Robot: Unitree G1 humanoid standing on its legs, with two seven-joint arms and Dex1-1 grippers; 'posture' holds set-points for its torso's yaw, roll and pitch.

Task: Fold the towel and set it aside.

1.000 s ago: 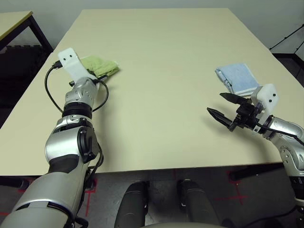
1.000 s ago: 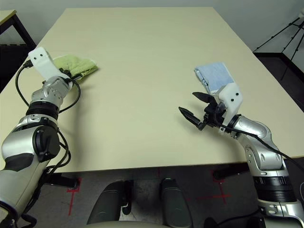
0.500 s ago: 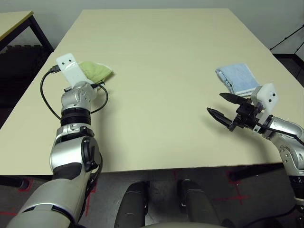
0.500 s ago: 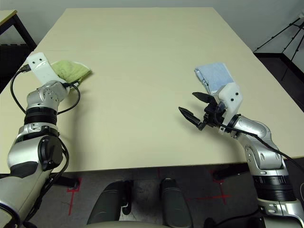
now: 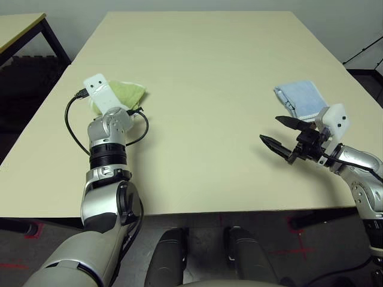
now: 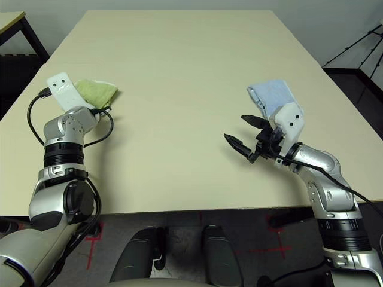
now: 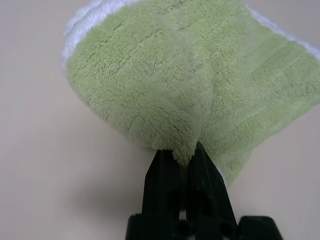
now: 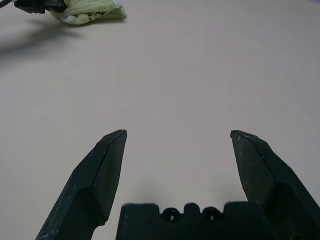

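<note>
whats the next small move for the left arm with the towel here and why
Probably lower the towel flat onto the table at the left edge, then let go. The left gripper is shut on a fold of it, and it already looks bunched into a small bundle, well apart from the blue cloth. The right gripper hangs open, holding nothing.

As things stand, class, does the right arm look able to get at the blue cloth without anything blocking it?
Probably yes. The right gripper hangs open just in front of the blue cloth, with bare table around it. The gripper points away, so the wrist must turn back.
</note>
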